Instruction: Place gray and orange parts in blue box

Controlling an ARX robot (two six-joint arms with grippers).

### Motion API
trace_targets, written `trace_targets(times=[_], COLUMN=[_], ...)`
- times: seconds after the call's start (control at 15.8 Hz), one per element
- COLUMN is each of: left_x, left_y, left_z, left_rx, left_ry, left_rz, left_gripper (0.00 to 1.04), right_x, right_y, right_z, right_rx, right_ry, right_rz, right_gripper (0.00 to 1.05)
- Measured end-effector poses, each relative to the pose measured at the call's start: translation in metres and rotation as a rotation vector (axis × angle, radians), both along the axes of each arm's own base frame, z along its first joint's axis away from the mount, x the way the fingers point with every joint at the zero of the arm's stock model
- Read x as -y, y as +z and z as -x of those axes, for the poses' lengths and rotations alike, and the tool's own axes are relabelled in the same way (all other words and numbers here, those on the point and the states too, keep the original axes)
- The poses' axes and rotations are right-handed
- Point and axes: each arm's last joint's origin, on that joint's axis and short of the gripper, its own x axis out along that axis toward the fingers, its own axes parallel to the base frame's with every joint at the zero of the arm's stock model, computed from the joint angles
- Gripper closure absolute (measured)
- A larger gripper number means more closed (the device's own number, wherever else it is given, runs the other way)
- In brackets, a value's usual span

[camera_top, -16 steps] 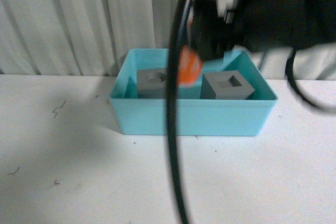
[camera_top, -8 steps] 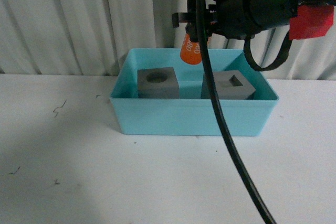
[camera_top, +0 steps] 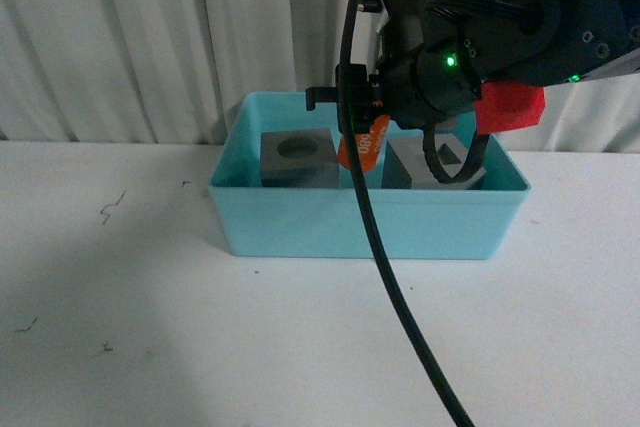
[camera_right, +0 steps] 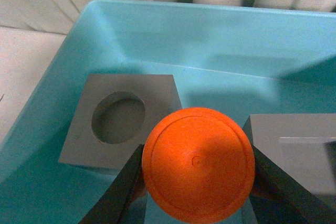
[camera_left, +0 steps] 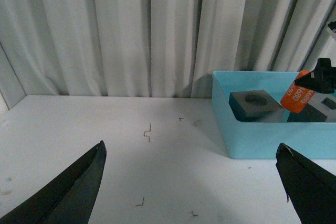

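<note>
the left gripper (camera_left: pixel 191 182) gapes wide, empty, short of the blue box (camera_top: pixel 370 222). inside it, between two gray cubes (camera_top: pixel 297 158), the right gripper (camera_top: pixel 362 139) clamps the tilted orange cylinder (camera_top: pixel 364 145); its lower end is in view.

Half a second ago the right gripper (camera_top: pixel 362 147) held the orange cylinder (camera_top: pixel 362 144) above the back rim of the blue box (camera_top: pixel 370 222); now it has come down and forward, so the cylinder hangs tilted inside the box, between the gray cube with the round recess (camera_top: pixel 297 158) and the gray cube with the square recess (camera_top: pixel 432 162). The arm's dark body now hides more of the square-recess cube. The black cable (camera_top: pixel 385 277) has swung left, crossing the box's front wall nearer its middle.
</note>
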Motion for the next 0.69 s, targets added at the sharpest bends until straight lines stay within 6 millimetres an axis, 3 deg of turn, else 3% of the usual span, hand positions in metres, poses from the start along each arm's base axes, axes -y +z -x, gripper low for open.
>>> trace_targets(times=[0.44,0.63,0.69], left_x=[0.0,0.0,0.0], left_y=[0.0,0.0,0.0], left_z=[0.0,0.0,0.0], left_rx=[0.0,0.0,0.0], left_ry=[0.0,0.0,0.0], left_rz=[0.0,0.0,0.0], left_gripper=[0.07,0.07,0.07], right_x=[-0.003,-0.004,-0.004], right_y=[-0.025,-0.023,-0.023], right_z=[-0.009,-0.012,-0.012], right_rx=[-0.07,-0.067,-0.066], right_ry=[-0.062,-0.078,-0.084], right_rz=[0.007,0.001,0.003], right_gripper=[0.58,0.58,0.48])
